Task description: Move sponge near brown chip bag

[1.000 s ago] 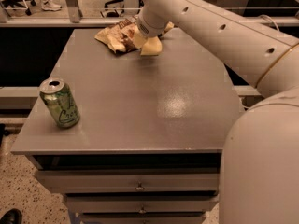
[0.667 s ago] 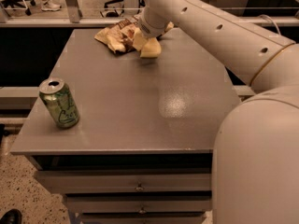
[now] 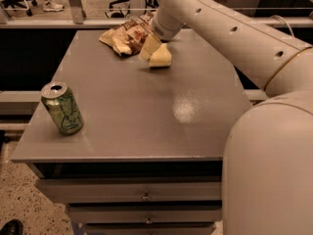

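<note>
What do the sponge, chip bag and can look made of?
Sponge: likely soft foam, matte pale yellow. Chip bag: crinkled foil or plastic film, sharply creased. Can: metal, probably aluminium, with a shiny rim. The gripper is at the sponge, beside the bag.

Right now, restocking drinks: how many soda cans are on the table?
1: the green soda can stands front-left on the table, far from the gripper beside the sponge.

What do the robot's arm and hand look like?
The arm is a fat, smooth, creamy-white tube with small dark round holes along it and a thin golden ring at one joint. Its hand, at the far side of the table beside the sponge and chip bag, has a pale yellow tip.
</note>
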Motion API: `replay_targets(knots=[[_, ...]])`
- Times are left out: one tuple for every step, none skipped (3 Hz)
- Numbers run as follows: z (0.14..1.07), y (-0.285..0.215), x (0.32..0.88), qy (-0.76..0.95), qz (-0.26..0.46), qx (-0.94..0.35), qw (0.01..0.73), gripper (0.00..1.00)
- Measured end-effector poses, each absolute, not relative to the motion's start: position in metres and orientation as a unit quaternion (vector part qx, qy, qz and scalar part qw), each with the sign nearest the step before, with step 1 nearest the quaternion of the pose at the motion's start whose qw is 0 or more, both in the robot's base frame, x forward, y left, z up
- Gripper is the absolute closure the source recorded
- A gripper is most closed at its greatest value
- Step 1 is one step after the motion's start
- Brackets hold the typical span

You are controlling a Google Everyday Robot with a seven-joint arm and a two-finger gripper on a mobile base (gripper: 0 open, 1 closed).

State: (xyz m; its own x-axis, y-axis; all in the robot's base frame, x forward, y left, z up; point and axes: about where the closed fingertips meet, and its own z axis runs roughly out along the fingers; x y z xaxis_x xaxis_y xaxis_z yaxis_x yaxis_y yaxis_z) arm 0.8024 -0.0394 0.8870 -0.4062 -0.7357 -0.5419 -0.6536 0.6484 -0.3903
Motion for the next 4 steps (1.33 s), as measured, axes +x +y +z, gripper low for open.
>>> replay_targets(knots=[[0.888, -0.043, 0.802, 0.836, -0.055, -0.416, 0.354, 0.00], [0.892, -0.061, 0.791, 0.838, -0.037, -0.413, 0.355, 0.00], [0.910, -0.102, 0.750, 0.830, 0.019, -0.418, 0.369, 0.00], [0.923, -0.160, 0.713, 0.829, 0.061, -0.401, 0.384, 0.00]])
